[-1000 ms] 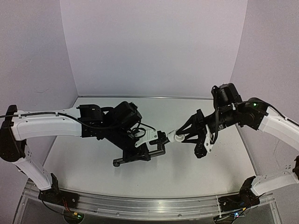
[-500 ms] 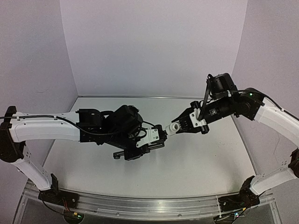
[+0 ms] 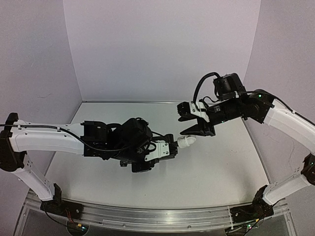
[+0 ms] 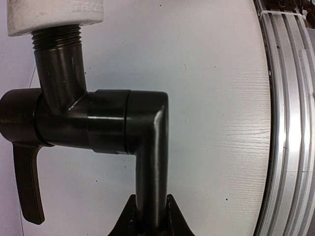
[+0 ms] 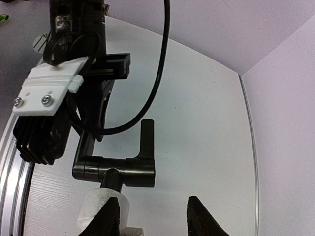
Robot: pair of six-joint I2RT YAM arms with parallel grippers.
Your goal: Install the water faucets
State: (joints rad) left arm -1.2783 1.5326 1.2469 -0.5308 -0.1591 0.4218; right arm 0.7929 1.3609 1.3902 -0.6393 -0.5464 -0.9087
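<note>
The water faucets are joined: a black L-shaped pipe [image 4: 147, 147] with a side lever [image 4: 27, 182] has a white stubby fitting [image 4: 54, 14] seated on its threaded end. My left gripper [image 4: 149, 211] is shut on the pipe's straight leg and holds it above the table. In the top view the white fitting [image 3: 187, 141] sticks out to the right of the left gripper [image 3: 170, 147]. My right gripper [image 3: 193, 120] hangs just above and behind the fitting, open, with nothing between its fingers. In the right wrist view the fitting [image 5: 98, 209] lies beside the left finger [image 5: 110, 216], outside the gap of the right gripper [image 5: 155, 219].
A grey aluminium rail [image 3: 147, 216] runs along the table's near edge, also seen at the right of the left wrist view as a rail [image 4: 290, 123]. Lilac walls close in the table at the back and sides. A black cable [image 5: 157, 83] loops off the left arm.
The right gripper has opened, let go of the white fitting and risen away from it. The left arm has turned the faucet slightly, the fitting still on its end.
</note>
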